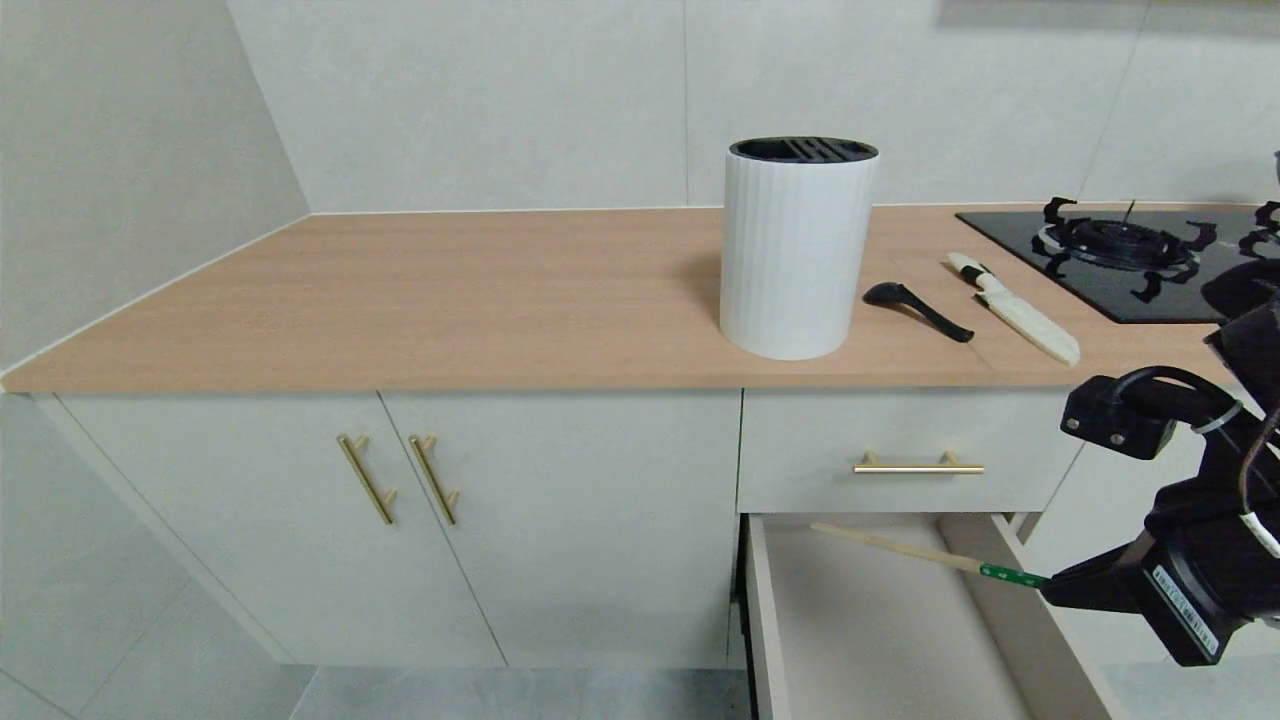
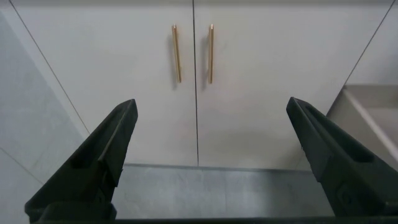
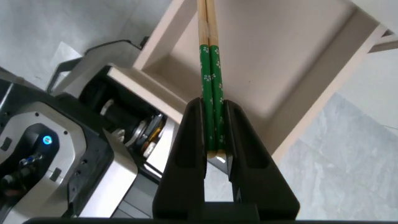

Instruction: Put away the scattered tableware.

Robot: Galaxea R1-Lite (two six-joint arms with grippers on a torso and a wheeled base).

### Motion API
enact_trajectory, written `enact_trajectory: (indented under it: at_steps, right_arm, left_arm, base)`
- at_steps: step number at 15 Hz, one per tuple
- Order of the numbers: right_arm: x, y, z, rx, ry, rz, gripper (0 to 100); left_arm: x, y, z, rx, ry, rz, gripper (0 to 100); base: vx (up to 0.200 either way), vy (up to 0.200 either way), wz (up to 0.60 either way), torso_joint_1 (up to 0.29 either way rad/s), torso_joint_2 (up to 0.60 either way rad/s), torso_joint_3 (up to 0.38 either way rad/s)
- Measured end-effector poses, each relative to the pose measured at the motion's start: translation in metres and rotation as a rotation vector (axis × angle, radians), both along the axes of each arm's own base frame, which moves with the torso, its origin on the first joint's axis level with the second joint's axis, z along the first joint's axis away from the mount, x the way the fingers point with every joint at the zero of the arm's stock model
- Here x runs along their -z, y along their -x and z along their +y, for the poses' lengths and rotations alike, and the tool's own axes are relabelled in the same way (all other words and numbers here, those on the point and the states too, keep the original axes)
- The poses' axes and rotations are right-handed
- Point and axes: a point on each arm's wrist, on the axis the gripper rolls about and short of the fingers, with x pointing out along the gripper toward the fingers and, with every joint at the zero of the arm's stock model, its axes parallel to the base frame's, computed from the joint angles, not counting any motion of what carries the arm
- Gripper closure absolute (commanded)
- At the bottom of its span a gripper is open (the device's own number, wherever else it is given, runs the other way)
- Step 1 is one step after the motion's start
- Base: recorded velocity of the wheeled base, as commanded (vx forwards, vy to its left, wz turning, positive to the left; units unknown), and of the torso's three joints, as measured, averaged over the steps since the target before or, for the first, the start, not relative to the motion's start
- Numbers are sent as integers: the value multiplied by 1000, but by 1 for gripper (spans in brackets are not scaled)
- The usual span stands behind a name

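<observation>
Right claw (image 1: pixel 1045 585) clamps the green-ended chopsticks (image 1: pixel 900 547), tips slanting over the open drawer (image 1: pixel 760 600) at 5 o'clock. The stowing step is in hand: I judge they next need lowering in and releasing. Left claw (image 2: pixel 211 106) gapes wide, empty. Farther off, on the table (image 1: pixel 450 300), a black spoon (image 1: pixel 915 308) and knife (image 1: pixel 1015 307) lie at 3 o'clock of the white knife block (image 1: pixel 797 250).

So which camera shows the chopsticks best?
The right wrist view: the chopsticks lie close up as a pair, green ends clamped in the right gripper. The head view shows them thin, side-on over the open drawer. The left wrist view faces cabinet doors.
</observation>
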Motion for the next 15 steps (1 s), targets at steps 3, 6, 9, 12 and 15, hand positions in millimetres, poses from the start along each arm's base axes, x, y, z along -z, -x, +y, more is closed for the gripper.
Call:
enact_trajectory:
  at_steps: [3, 6, 9, 12, 15]
  right_arm:
    - [1, -1, 1, -2, 4, 5, 100]
    - [2, -1, 2, -5, 5, 9, 100]
    - [3, -2, 2, -4, 10, 14, 100]
    - [4, -3, 2, -3, 13, 17, 100]
    - [4, -3, 3, -3, 14, 18, 100]
  left_arm:
    - [0, 0, 0, 0, 0, 0, 0]
    - [0, 0, 0, 0, 0, 0, 0]
    - [0, 0, 0, 0, 0, -1, 0]
    - [0, 0, 0, 0, 0, 0, 0]
    - [0, 0, 0, 0, 0, 1, 0]
  base:
    - [0, 0, 0, -180, 466, 286]
    - [0, 0, 0, -154, 461, 299]
    - [0, 0, 0, -134, 450, 315]
    - [0, 0, 0, -71, 281, 209]
    - [0, 0, 0, -8, 47, 29]
